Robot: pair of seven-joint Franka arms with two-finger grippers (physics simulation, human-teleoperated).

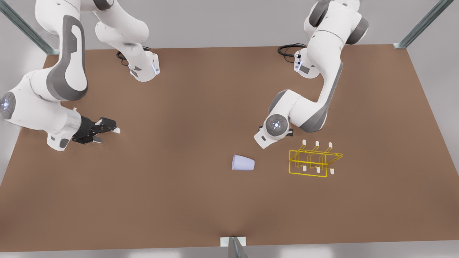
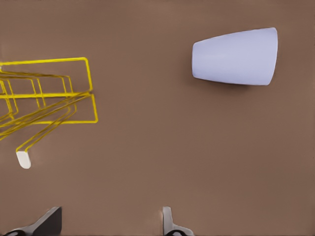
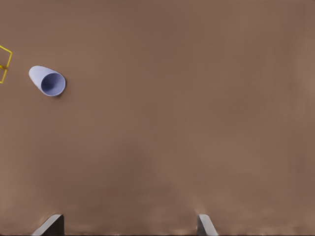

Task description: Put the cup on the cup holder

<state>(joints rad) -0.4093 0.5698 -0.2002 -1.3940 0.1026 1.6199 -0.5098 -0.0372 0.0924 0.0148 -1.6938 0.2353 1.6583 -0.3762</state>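
Observation:
The lavender-blue cup [image 1: 243, 163] lies on its side on the brown table, its open end toward the front view's left. The yellow wire cup holder [image 1: 314, 162] with white-tipped pegs stands a little to its right. My left arm's wrist [image 1: 275, 125] hangs above the table just behind the gap between them. Its wrist view looks down on the cup [image 2: 236, 56] and the holder [image 2: 54, 93], and my left gripper [image 2: 108, 226] is open and holds nothing. My right gripper [image 1: 107, 134] hovers open far to the front view's left, facing the cup's mouth [image 3: 49, 82].
Both arm bases [image 1: 145, 68] [image 1: 306, 66] stand at the table's far edge with black cables beside them. Metal frame posts rise at the far corners. A small bracket [image 1: 233, 243] sits at the near edge. A corner of the holder [image 3: 5, 64] shows in the right wrist view.

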